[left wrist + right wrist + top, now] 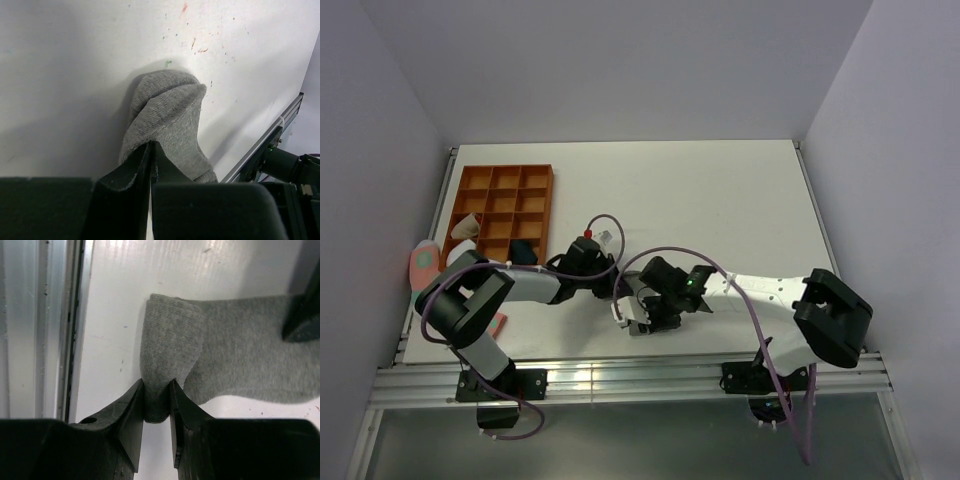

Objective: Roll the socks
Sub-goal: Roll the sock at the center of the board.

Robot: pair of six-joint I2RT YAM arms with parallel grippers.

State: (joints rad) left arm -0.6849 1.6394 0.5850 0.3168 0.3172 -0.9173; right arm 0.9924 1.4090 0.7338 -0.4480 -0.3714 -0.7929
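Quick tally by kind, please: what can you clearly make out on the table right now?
Grey sock: 1
Pink sock: 1
Pale rolled bundles: 2
Compartment tray: 1
Total: 5 clearly identifiable

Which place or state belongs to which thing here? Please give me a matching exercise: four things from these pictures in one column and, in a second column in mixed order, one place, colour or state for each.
Things
1. grey sock
2. right gripper
3. orange tray
4. pink sock

Descriptions
a. divided into many square compartments
b. lies at the far left, beside the tray
c. closed on a fold of grey fabric
d. partly folded, lying on the white table

Pairs: 1-d; 2-c; 3-a; 4-b
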